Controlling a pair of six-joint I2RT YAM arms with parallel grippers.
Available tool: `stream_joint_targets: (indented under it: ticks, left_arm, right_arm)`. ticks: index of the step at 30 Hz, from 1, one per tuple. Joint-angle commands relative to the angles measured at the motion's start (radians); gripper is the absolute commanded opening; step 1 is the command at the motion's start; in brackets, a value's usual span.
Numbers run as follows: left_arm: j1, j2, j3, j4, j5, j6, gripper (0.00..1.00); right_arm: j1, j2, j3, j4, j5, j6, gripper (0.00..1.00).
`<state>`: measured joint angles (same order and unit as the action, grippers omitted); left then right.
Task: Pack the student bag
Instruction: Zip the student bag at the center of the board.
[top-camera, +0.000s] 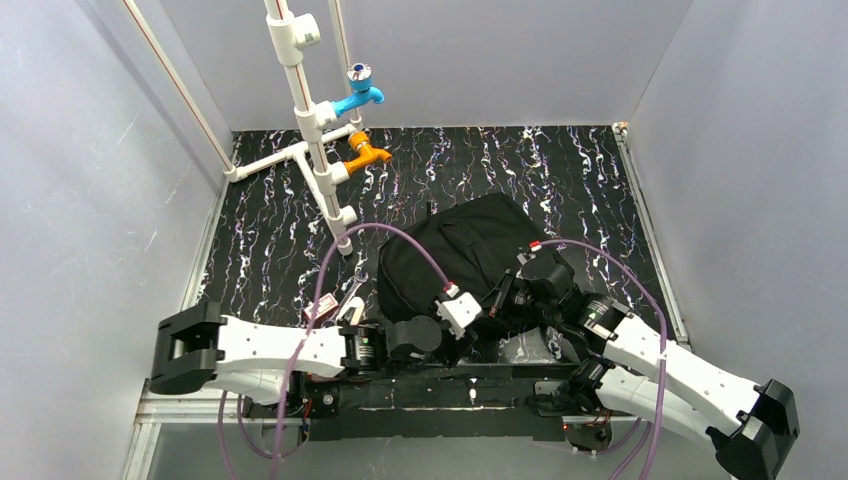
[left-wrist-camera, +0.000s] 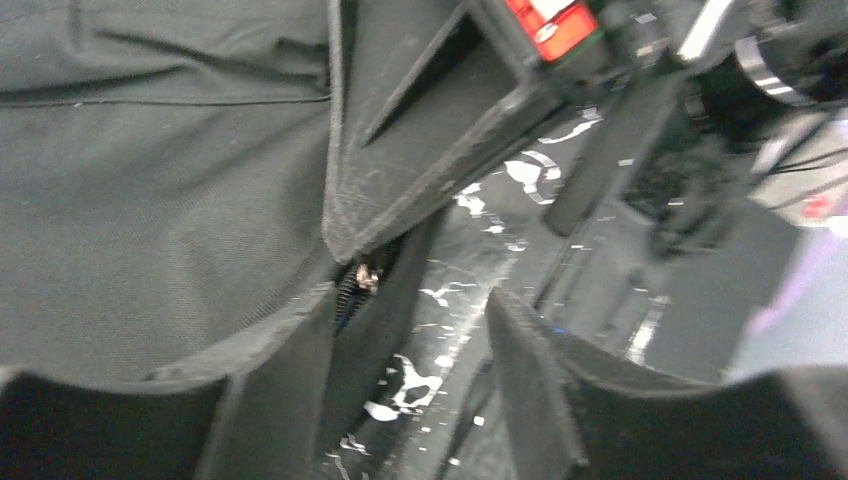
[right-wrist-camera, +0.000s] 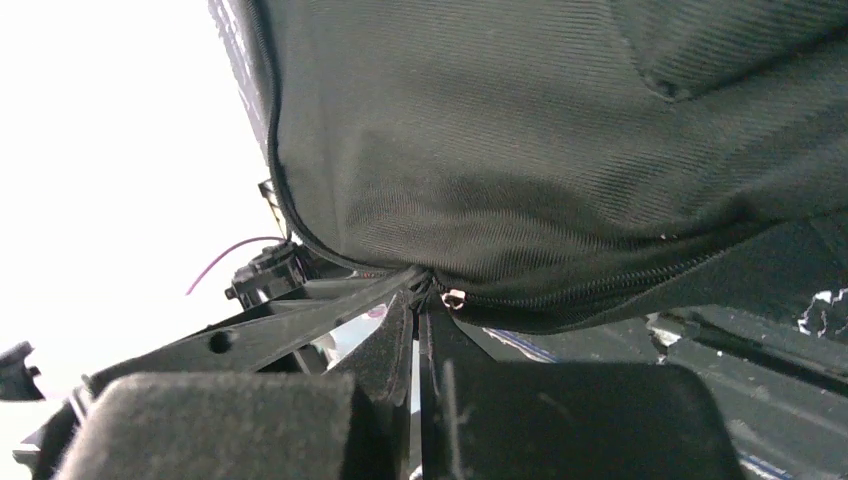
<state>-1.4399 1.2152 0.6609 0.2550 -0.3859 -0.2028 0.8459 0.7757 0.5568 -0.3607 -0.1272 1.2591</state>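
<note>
The student bag (top-camera: 463, 250) is a black fabric backpack lying mid-table. Its near edge fills the left wrist view (left-wrist-camera: 160, 200) and the right wrist view (right-wrist-camera: 520, 140). My right gripper (right-wrist-camera: 421, 292) is shut, with only a thin gap, pinching the bag's seam at the end of the zipper. The metal zipper pull (right-wrist-camera: 455, 298) sits just right of its tips. My left gripper (left-wrist-camera: 415, 400) is open over the table beside the bag's near edge, with its left finger (left-wrist-camera: 270, 400) against the fabric. The zipper pull (left-wrist-camera: 365, 278) lies just ahead of it. Both grippers meet at the bag's near edge (top-camera: 495, 305).
A white pipe stand (top-camera: 318, 150) with a blue tap (top-camera: 358, 95) and an orange tap (top-camera: 365, 155) stands at the back left. Small loose items (top-camera: 335, 308) lie by the left arm. Grey walls enclose the marbled black table (top-camera: 560, 180).
</note>
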Motion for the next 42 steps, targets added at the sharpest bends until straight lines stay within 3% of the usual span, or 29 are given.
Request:
stream_joint_targets:
  ticks: [1, 4, 8, 12, 15, 19, 24, 26, 28, 30, 36, 41, 42]
  left_arm:
    - [-0.005, 0.101, 0.057, 0.099, -0.230, 0.075, 0.46]
    - [-0.003, 0.132, 0.072, 0.117, -0.290, 0.091, 0.32]
    - [-0.003, 0.162, 0.096, 0.124, -0.312, 0.068, 0.26]
    - [-0.002, 0.191, 0.115, 0.133, -0.253, 0.028, 0.32]
    - [-0.001, 0.218, 0.140, 0.133, -0.229, 0.022, 0.46]
    - [-0.001, 0.217, 0.152, 0.136, -0.206, 0.016, 0.51]
    - [0.019, 0.216, 0.165, 0.136, -0.234, 0.010, 0.25]
    - [0.020, 0.205, 0.166, 0.119, -0.261, 0.002, 0.32]
    - [0.019, 0.151, 0.132, 0.090, -0.249, -0.059, 0.53]
    - [0.020, 0.071, 0.079, 0.060, -0.236, -0.116, 0.64]
    - [0.049, -0.194, 0.073, -0.125, -0.144, -0.285, 0.79]
    - [0.070, -0.155, 0.162, -0.275, -0.129, -0.287, 0.62]
    - [0.073, -0.132, 0.171, -0.272, -0.108, -0.266, 0.53]
  right_arm:
    - [0.002, 0.028, 0.032, -0.057, 0.034, 0.177, 0.01]
    - [0.002, 0.040, 0.056, -0.118, 0.051, 0.185, 0.01]
    - [0.002, 0.003, 0.030, -0.113, 0.079, 0.224, 0.01]
    - [0.002, -0.011, 0.004, -0.087, 0.066, 0.253, 0.01]
    - [0.002, -0.006, 0.005, -0.068, 0.050, 0.260, 0.01]
    - [0.002, -0.004, 0.027, -0.072, 0.061, 0.251, 0.01]
    - [0.002, 0.011, 0.056, -0.072, 0.048, 0.214, 0.01]
    - [0.002, 0.017, 0.073, -0.096, 0.063, 0.190, 0.01]
    - [0.002, 0.013, 0.087, -0.120, 0.087, 0.166, 0.02]
    - [0.002, 0.006, 0.087, -0.121, 0.096, 0.156, 0.02]
    - [0.002, 0.010, 0.078, -0.096, 0.085, 0.177, 0.07]
    - [0.002, 0.032, 0.093, -0.071, 0.079, 0.189, 0.10]
    - [0.002, 0.037, 0.092, -0.059, 0.070, 0.197, 0.10]
